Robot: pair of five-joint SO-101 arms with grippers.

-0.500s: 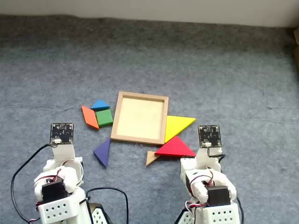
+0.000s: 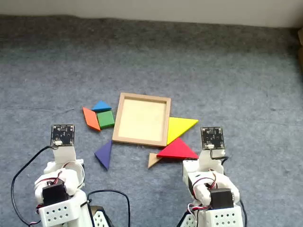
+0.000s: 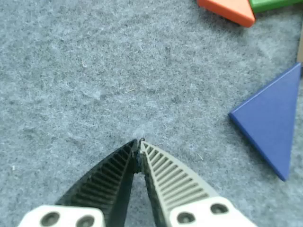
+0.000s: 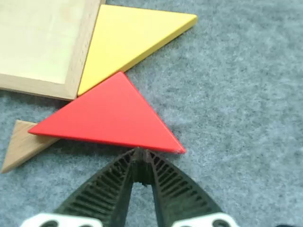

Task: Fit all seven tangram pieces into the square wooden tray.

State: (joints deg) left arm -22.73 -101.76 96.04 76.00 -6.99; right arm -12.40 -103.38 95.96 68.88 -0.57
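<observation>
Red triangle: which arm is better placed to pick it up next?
Right. The right gripper hangs shut just at the red triangle's edge. The left gripper is shut over carpet by the blue triangle, on the tray's other side.

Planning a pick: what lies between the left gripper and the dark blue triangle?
Bare carpet, from the left gripper to the dark blue triangle; left wrist view.

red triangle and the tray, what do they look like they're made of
The red triangle is probably painted wood, possibly plastic: its colour is smooth, even and slightly glossy, its edges are thick and flat, and no grain is visible. The tray looks like bare pale wood with a matte finish, and its rim shows faint grain.
</observation>
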